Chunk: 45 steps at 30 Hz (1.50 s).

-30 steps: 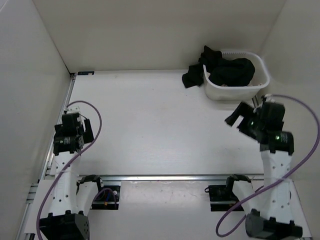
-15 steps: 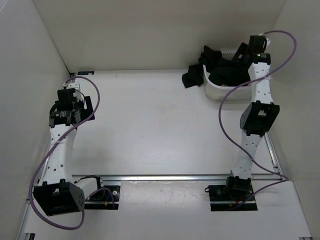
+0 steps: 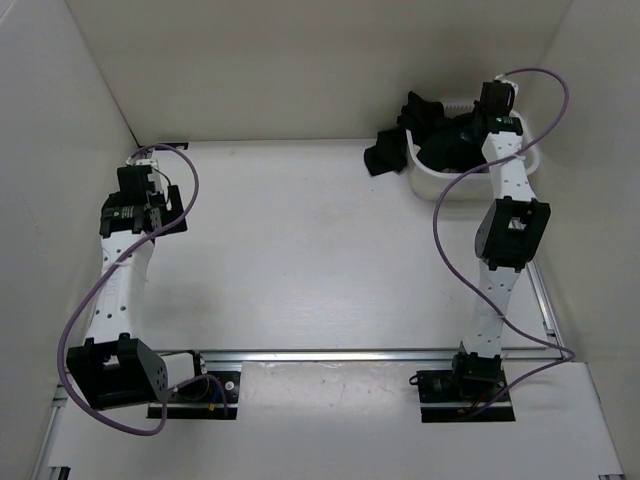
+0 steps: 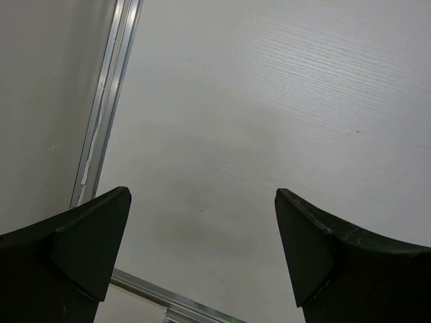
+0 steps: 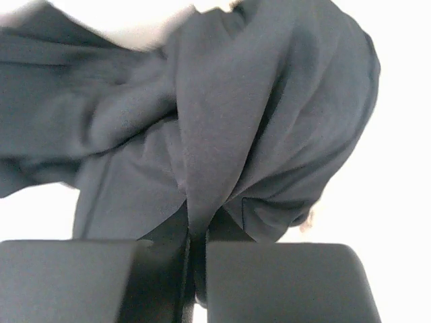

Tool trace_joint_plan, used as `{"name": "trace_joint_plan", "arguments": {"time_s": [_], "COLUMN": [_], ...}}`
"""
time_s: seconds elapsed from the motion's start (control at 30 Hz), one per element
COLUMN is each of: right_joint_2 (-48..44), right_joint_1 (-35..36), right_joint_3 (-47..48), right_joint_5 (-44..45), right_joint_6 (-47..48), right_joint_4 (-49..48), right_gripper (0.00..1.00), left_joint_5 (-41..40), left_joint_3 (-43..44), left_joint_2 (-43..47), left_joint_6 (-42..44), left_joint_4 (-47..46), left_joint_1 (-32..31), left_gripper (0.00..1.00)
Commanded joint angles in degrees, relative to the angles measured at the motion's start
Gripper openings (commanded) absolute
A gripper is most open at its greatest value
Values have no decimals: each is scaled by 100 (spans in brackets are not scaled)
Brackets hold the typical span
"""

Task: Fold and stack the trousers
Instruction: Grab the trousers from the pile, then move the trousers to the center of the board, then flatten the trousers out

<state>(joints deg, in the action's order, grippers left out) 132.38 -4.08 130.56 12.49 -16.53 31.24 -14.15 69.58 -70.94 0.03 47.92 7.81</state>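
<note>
Your trousers (image 3: 455,140) lie bunched in the white basket (image 3: 440,186) at the table's far right corner. One part spills over the basket's left rim onto the table (image 3: 300,250). Your right gripper (image 5: 192,250) is down in the basket, its fingers pinched together on a fold of the cloth. Your left gripper (image 4: 202,195) hangs spread wide over the tabletop, close to the left edge rail (image 4: 101,134).

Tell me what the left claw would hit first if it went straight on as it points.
The bare table. The left claw is open and aims down at it, with nothing in between; the rail lies off to the side. Depth is unclear.
</note>
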Motion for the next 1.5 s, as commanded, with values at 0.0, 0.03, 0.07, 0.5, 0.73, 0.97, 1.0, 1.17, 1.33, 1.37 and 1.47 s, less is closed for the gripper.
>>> {"name": "trace_joint_plan", "arguments": {"time_s": [0.0,0.03,0.07,0.5,0.73,0.97,1.0,1.17,1.33,1.37,1.47], "right_joint_2": [-1397,-1808,-2047,-4143,-3535,-3166,-3052,-3022,-3964,-4104,-4106], "right_joint_1": [363,416,556,4889,5540,5102,4953,3801,3309,3178,2651], "right_joint_3": [118,171,171,-268,-722,-1770,-1867,-2531,-4440,-4687,-5460], "right_joint_5": [140,140,140,1475,2406,2761,2498,695,159,-26,-606], "right_joint_6": [599,599,529,1495,120,-1202,-1299,-1485,-1308,-1308,-1448], "right_joint_4": [-611,-489,-488,-2834,-1703,565,1019,1694,612,419,304], "right_gripper": [0,0,0,0,0,36,63,99,99,99,99], "left_joint_5": [-53,8,9,290,97,70,262,905,905,984,1483], "left_joint_3": [143,74,73,46,512,574,574,802,741,741,794], "left_joint_2": [387,440,580,1179,1126,810,757,265,-358,-473,-1008], "left_joint_6": [-3,-3,-3,-3,-3,-3,-3,-3,-3,-3,-3], "left_joint_4": [-37,-37,-37,-37,-37,15,111,823,1148,1149,1290], "left_joint_1": [27,27,27,27,27,27,27,-306,-1491,-1720,-2721], "left_gripper": [100,100,100,100,100,100,100,96,91,91,90]}}
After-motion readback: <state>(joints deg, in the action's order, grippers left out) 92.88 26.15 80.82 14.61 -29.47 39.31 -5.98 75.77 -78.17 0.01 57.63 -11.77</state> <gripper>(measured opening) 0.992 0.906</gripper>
